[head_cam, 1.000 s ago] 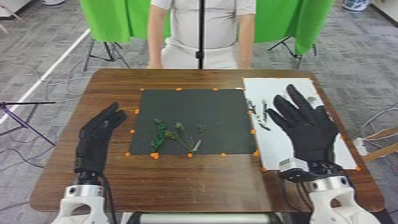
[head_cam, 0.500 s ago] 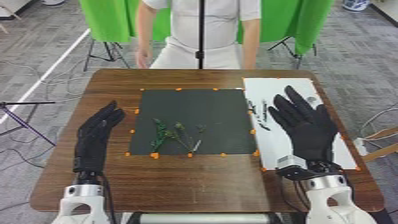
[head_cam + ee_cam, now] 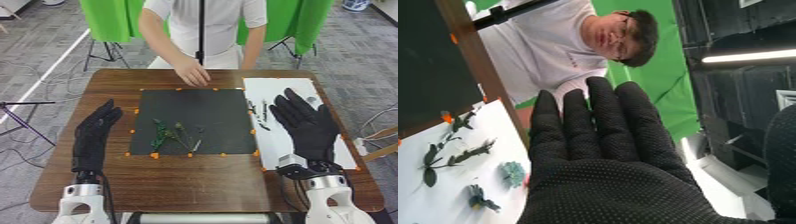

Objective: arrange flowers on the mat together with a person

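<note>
though wide open and empty, the right hand (image 3: 306,131) just right of leafy sprigs (image 3: 473,153) on white paper (image 3: 277,90)

Brn wood table (image 3: 218,175) w/ faint sheen | dk mat (image 3: 195,107), matt | wht sheet (image 3: 259,87), smooth | rt hand (image 3: 311,130) wears blk cloth (dotted, rough up close)

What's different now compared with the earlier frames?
One of the person's hands has come forward from beside the body toward the dark mat's far edge. The green sprigs, left robot hand and right robot hand stayed about where they were.
</note>
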Action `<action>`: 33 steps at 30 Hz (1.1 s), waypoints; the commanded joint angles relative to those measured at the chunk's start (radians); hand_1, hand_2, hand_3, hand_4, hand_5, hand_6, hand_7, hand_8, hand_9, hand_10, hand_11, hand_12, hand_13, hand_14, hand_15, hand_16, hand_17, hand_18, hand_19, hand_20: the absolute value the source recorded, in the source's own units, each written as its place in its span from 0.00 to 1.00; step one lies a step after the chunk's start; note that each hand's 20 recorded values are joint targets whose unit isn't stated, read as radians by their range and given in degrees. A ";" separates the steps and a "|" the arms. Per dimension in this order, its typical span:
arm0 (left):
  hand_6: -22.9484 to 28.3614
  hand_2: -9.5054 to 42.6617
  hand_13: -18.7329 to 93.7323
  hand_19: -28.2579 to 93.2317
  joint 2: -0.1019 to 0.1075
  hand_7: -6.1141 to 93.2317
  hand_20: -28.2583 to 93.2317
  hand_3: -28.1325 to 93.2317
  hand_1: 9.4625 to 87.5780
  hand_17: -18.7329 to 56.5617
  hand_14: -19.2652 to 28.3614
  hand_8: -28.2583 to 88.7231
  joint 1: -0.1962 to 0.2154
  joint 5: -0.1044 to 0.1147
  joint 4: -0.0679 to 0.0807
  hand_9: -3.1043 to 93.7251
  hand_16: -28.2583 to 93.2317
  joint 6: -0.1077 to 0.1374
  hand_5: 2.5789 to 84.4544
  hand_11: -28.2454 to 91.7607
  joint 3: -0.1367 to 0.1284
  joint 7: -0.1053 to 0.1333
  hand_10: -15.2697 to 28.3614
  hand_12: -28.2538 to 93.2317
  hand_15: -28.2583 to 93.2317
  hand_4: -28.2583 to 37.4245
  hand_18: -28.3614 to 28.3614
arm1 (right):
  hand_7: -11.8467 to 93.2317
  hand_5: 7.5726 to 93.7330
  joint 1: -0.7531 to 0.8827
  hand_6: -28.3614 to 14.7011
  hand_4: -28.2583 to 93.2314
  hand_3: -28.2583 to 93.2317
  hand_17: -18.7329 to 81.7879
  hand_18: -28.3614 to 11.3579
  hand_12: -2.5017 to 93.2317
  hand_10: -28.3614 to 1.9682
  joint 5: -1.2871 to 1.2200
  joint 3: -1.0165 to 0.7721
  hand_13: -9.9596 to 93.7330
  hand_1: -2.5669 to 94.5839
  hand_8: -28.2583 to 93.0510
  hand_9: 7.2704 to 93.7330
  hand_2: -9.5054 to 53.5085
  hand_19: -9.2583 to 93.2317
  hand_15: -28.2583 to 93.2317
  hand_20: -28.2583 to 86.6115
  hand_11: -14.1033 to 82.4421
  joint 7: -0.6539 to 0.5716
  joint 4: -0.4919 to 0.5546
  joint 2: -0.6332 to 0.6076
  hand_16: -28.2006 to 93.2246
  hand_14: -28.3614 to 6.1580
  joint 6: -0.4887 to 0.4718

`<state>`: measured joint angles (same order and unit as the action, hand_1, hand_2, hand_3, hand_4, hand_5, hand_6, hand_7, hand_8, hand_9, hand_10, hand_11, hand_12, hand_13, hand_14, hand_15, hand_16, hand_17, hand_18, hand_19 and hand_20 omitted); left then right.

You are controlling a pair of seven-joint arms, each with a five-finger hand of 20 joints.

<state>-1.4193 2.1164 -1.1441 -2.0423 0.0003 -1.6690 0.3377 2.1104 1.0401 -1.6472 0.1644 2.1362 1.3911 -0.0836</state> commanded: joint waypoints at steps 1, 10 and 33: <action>0.54 0.02 0.49 0.26 -0.004 0.13 0.40 0.78 0.24 0.40 0.70 0.19 0.009 0.038 0.001 0.47 0.26 0.025 0.51 0.36 0.010 0.014 0.64 0.37 0.32 0.18 0.63 | 0.15 0.34 0.015 0.41 0.06 0.84 0.37 0.52 0.10 0.42 -0.003 0.003 0.35 0.04 0.16 0.37 0.27 0.10 0.28 0.45 0.18 0.003 0.006 0.008 0.28 0.54 0.010; 0.54 0.02 0.50 0.27 -0.001 0.12 0.41 0.77 0.25 0.44 0.70 0.20 0.006 0.048 0.002 0.44 0.24 0.045 0.47 0.34 0.015 0.018 0.62 0.36 0.32 0.18 0.65 | 0.15 0.35 0.013 0.41 0.06 0.84 0.38 0.53 0.11 0.42 -0.005 0.005 0.35 0.04 0.16 0.37 0.28 0.09 0.29 0.46 0.18 0.001 0.006 0.008 0.27 0.54 0.016; 0.55 0.02 0.49 0.26 -0.006 0.11 0.42 0.77 0.25 0.44 0.69 0.20 0.012 0.047 -0.002 0.43 0.24 0.029 0.46 0.34 0.005 0.001 0.63 0.36 0.32 0.18 0.65 | 0.15 0.37 0.019 0.42 0.06 0.84 0.38 0.51 0.11 0.42 -0.003 0.005 0.36 0.04 0.17 0.39 0.27 0.09 0.31 0.46 0.19 -0.016 0.012 0.009 0.26 0.52 0.009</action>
<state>-1.4173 2.1165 -1.1020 -2.0432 0.0365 -1.6619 0.3510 2.1126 1.0361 -1.6460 0.1479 2.1372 1.3914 -0.0772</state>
